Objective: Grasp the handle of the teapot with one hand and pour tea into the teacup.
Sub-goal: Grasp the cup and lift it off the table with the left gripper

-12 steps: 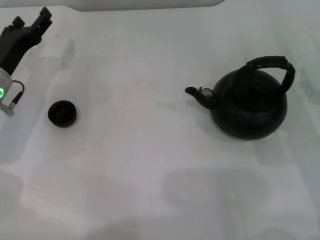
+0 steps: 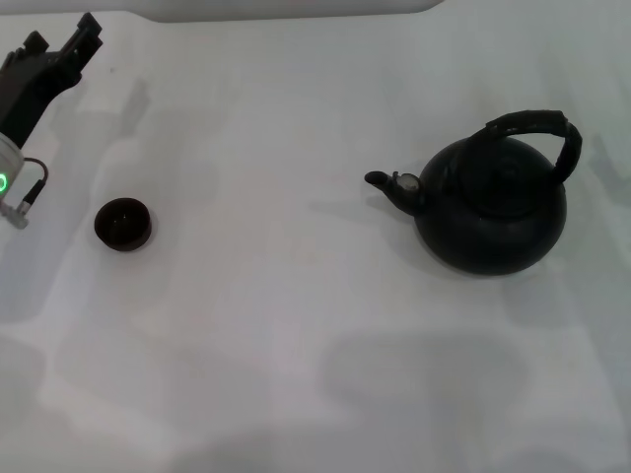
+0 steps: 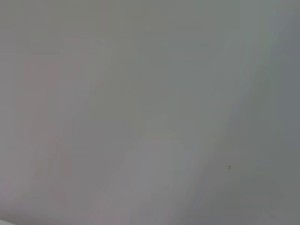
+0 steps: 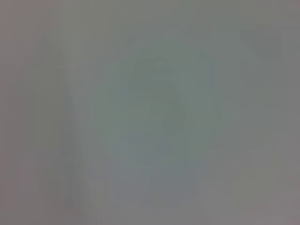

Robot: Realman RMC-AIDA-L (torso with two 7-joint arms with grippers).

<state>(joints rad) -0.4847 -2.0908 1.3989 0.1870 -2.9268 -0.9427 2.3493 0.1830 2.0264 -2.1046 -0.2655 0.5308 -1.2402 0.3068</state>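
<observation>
Head view: round matte teapot point(image 2: 491, 212), ribbed arched handle point(image 2: 532, 125).

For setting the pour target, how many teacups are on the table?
1. The teacup stands on the white table at the robot's left, far from the teapot. None seems hidden.

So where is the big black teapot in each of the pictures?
Head view: the teapot stands right of middle, spout pointing toward the teacup far on the left.
Left wrist view: not in it, only bare white table.
Right wrist view: not in it, only table.
Shared landmark: the white table.
</observation>
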